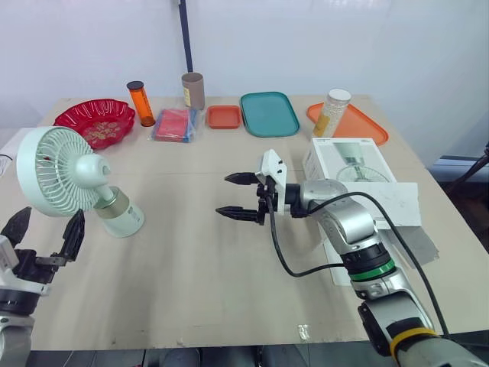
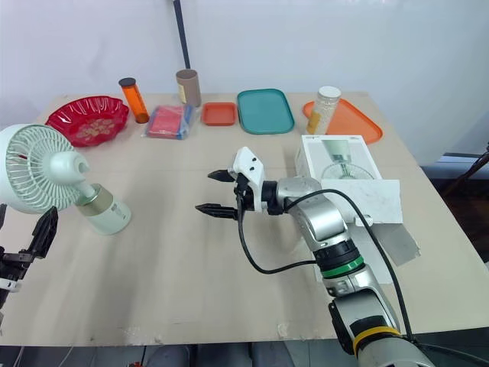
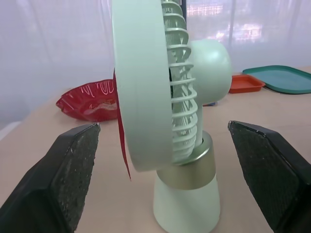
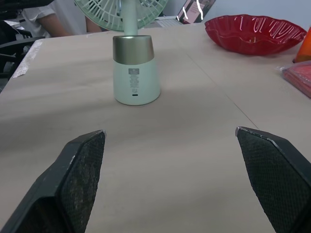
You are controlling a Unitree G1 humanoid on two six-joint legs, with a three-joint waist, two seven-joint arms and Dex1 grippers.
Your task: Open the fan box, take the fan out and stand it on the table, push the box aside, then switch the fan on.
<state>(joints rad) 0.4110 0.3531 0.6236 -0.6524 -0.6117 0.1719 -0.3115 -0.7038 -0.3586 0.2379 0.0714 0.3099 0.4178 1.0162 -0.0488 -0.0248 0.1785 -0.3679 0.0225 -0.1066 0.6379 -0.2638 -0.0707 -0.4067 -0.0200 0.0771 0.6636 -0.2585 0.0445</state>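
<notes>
The fan (image 1: 65,180) stands upright on its pale base at the left side of the desk (image 1: 191,267), out of its packaging, its round grille tilted slightly down and turned toward the robot's left. The left claw (image 1: 49,220) sits just on the robot's side of it, released, with its two black fingers spread wide. In the left wrist view the fan's head and gold-banded neck show between the fingers, and neither finger touches it. The right claw (image 1: 224,195) hovers over the bare middle of the desk, also released, its fingertips apart and pointing across at the fan but well short of it. In the right wrist view the fan's base, with a small label on its side, stands beyond the open fingers. The fan box (image 1: 348,160) – white, with a picture of the fan on its top face – lies on the right side of the desk behind the right forearm, a white flap spread out on the side nearer the robot. Along the far edge stand a red bowl (image 1: 95,121), an orange canister (image 1: 140,103), a brown tube (image 1: 193,90), a blue-and-red packet (image 1: 174,125), a small orange tray (image 1: 224,116), a teal tray (image 1: 269,113) and a larger orange tray (image 1: 363,126) – the last carrying a white-lidded jar (image 1: 332,112).
</notes>
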